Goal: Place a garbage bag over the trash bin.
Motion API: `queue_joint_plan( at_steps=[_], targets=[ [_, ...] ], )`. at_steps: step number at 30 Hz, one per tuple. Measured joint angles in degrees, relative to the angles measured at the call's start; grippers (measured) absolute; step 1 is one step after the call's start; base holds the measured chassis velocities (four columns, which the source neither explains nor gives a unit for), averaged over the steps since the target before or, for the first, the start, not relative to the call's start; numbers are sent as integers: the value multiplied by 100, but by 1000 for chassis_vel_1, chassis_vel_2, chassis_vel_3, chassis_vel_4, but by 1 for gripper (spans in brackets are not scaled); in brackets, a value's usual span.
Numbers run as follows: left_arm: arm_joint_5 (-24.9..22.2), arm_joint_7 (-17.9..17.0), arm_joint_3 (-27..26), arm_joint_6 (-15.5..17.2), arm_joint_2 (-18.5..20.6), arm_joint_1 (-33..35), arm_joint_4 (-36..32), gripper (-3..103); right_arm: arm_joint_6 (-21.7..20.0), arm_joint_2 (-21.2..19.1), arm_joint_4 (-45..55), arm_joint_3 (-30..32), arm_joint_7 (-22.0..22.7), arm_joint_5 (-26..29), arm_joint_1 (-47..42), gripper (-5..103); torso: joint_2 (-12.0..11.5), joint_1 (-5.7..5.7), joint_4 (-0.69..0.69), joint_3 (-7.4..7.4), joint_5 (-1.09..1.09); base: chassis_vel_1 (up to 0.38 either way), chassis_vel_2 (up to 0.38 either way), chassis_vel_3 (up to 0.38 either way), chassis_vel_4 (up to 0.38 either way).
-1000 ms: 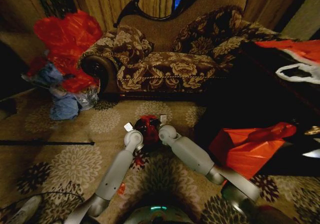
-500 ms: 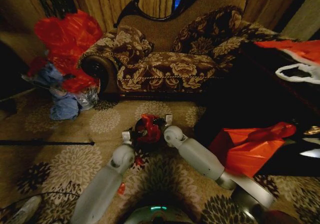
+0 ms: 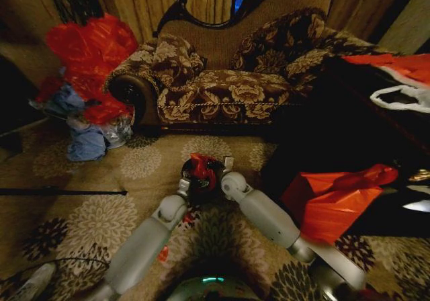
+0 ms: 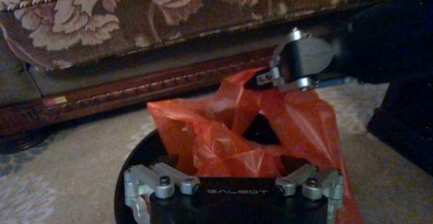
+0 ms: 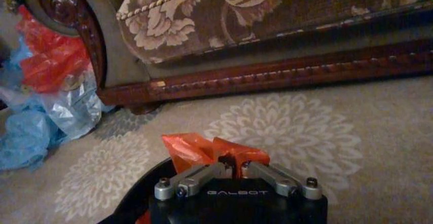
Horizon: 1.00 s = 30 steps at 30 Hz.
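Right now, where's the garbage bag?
The garbage bag sits bunched in the mouth of the trash bin on the carpet before the sofa, between both wrists; the right gripper pinches its edge.

Dim warm indoor light, deep shadows at right, soft wrist views, bowed wide-angle edges

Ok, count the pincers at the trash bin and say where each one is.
2. The left pincer is open at the left side of the trash bin. The right pincer, at the right side, is shut on the garbage bag.
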Motion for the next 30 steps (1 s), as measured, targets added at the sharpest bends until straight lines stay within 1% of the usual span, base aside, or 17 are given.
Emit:
queue_joint_plan(
  at_steps=[4, 8, 12, 13, 14, 15, 17, 18, 20, 21, 23, 24, 25, 27, 28, 29, 30],
  targets=[
    [54, -69, 50, 119, -38, -44, 107, 100, 0, -59, -3, 51, -29, -1, -6, 0, 0, 0, 0, 0, 0, 0, 0, 0, 0],
    [111, -22, 60, 126, -38, -69, 234, 100, 0, -95, -13, 85, -45, 3, 7, 0, 0, 0, 0, 0, 0, 0, 0, 0, 0],
    [210, 141, 75, 28, -78, -140, 451, 100, 0, -106, -29, 93, -66, 13, 46, 0, 0, 0, 1, 0, -1, 0, 0, 0, 0],
    [235, 175, 81, -46, -108, -175, 517, 102, 0, -105, -37, 92, -70, 16, 62, 0, 0, 0, 1, 0, -1, 0, 0, 0, 0],
    [230, 186, 85, -93, -126, -204, 550, 98, 0, -104, -41, 87, -72, 17, 73, 0, 0, 0, 0, 0, -1, 0, 0, 0, 0],
    [230, 186, 85, -93, -126, -204, 550, 98, 0, -104, -41, 87, -72, 17, 73, 0, 0, 0, 0, 0, -1, 0, 0, 0, 0],
    [205, 208, 91, -153, -141, -256, 603, 88, 0, -98, -44, 80, -83, 20, 86, 0, 0, 0, 0, 0, -1, 0, 0, 0, 0],
    [205, 208, 91, -153, -141, -256, 603, 88, 0, -98, -44, 80, -83, 20, 86, 0, 0, 0, 0, 0, -1, 0, 0, 0, 0],
    [168, 210, 82, -170, -147, -310, 662, 77, 0, -89, -43, 74, -83, 27, 96, 0, 0, 0, 1, 0, -1, 0, 0, 0, 0],
    [168, 210, 82, -170, -147, -310, 662, 77, 0, -89, -43, 74, -83, 27, 96, 0, 0, 0, 1, 0, -1, 0, 0, 0, 0],
    [74, 192, 39, -172, -155, -339, 703, 66, 0, -85, -40, 73, -83, 29, 101, 0, 0, 0, 0, 0, -1, 0, 0, 0, 0],
    [74, 192, 39, -172, -155, -339, 703, 66, 0, -85, -40, 73, -83, 29, 101, 0, 0, 0, 0, 0, -1, 0, 0, 0, 0],
    [31, 175, 17, -172, -156, -342, 709, 60, 0, -85, -37, 73, -79, 31, 101, 0, 0, 0, 0, 0, -1, 0, 0, 0, 0],
    [-99, 42, -66, -178, -166, -346, 710, 50, 0, -113, -24, 73, -69, 36, 108, 0, 0, 0, 1, 0, -1, 0, 0, 0, 0],
    [-175, -66, -108, -187, -171, -346, 686, 50, 0, -133, -23, 75, -69, 36, 111, 0, 0, 0, 1, 0, -1, 0, 0, 0, 0],
    [-175, -66, -108, -187, -171, -346, 686, 50, 0, -133, -23, 75, -69, 36, 111, 0, 0, 0, 1, 0, -1, 0, 0, 0, 0],
    [-278, -207, -194, -192, -181, -347, 629, 39, 0, -165, -21, 84, -68, 36, 113, 0, 0, 0, 0, 0, -1, 0, 0, 0, 0]
  ],
)
